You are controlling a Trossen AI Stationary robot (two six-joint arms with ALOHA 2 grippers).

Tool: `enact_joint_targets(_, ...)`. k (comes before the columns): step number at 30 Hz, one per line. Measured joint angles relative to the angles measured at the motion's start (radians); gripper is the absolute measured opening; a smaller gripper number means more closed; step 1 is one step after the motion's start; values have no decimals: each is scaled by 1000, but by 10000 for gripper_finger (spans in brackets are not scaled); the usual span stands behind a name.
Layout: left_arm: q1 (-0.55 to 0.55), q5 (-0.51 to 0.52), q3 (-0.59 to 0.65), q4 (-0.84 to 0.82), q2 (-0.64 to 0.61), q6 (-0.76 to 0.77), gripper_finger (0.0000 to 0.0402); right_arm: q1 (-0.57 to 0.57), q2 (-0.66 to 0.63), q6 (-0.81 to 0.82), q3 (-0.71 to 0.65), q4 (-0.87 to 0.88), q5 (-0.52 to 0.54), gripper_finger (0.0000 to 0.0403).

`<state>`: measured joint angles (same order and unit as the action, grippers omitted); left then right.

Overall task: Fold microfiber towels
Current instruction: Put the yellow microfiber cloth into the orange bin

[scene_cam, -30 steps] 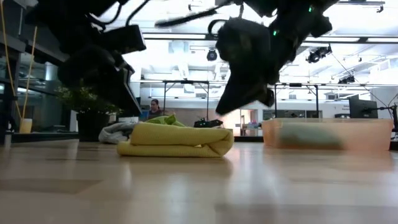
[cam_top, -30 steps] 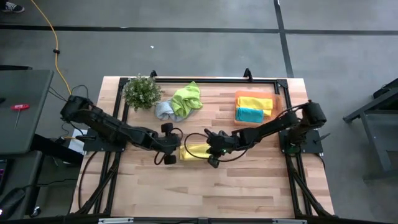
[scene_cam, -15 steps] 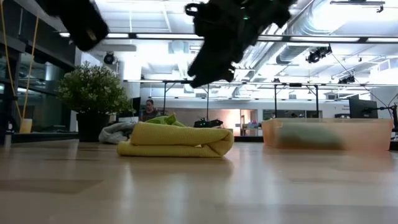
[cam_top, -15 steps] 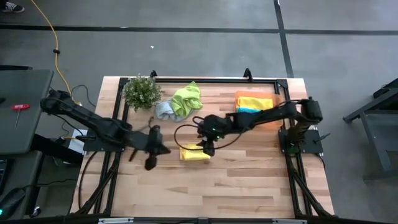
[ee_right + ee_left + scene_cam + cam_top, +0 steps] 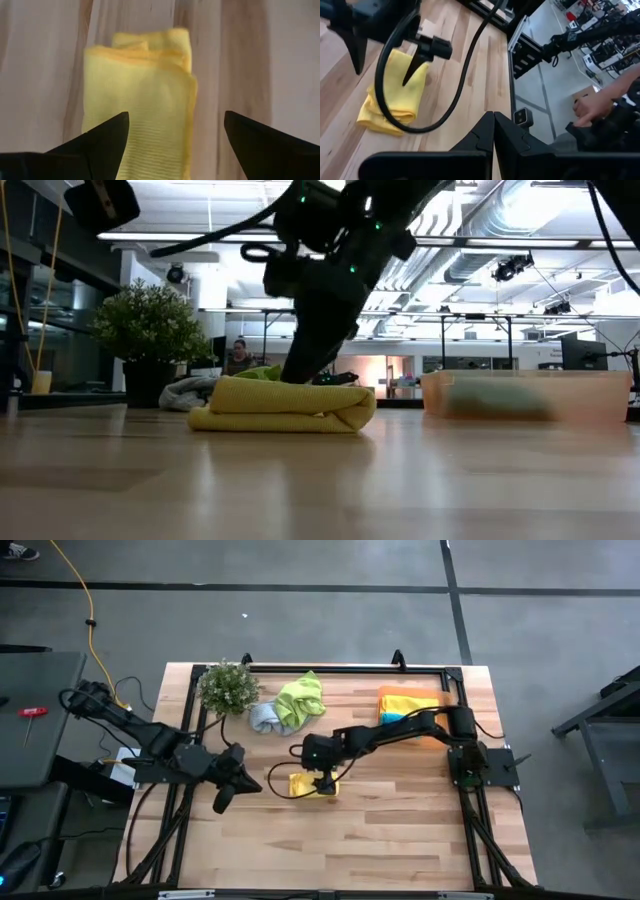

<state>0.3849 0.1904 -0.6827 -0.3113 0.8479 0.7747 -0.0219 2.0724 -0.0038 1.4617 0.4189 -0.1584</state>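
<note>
We found the folded yellow towel (image 5: 312,785) lying mid-table, with the right gripper (image 5: 322,780) poised directly above it, fingers (image 5: 102,140) spread wide and holding nothing, while the left gripper (image 5: 222,800) waited shut, off to the towel's left. Soft, light and floppy (the low view showed its rolled edges bulging), it would probably sag and unfold if lifted by one layer, so we judged a pinch across the whole stack best. Both wrist views and the low view showed the layers; only the high and low views showed the orange tray (image 5: 443,698).
</note>
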Motion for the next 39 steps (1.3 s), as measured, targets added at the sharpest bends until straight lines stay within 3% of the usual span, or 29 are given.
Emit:
enact_joint_targets(5,8,2,0,-2,6,-4,0,-11,12,24,-42,19,35,315)
enact_joint_targets(10,8,3,0,-6,6,-24,0,-30,9,38,-85,-14,79,276)
enact_joint_targets(19,8,1,0,-14,7,-63,0,-68,1,132,-168,-77,95,140)
enact_joint_targets(25,8,-41,0,-15,6,-64,0,-90,-9,150,-163,-51,47,19)
enact_joint_targets(29,8,-76,0,-15,4,-62,0,-70,-70,182,-173,40,-15,11)
enact_joint_targets(39,8,-81,0,-16,2,-65,0,55,-330,107,-173,311,6,2)
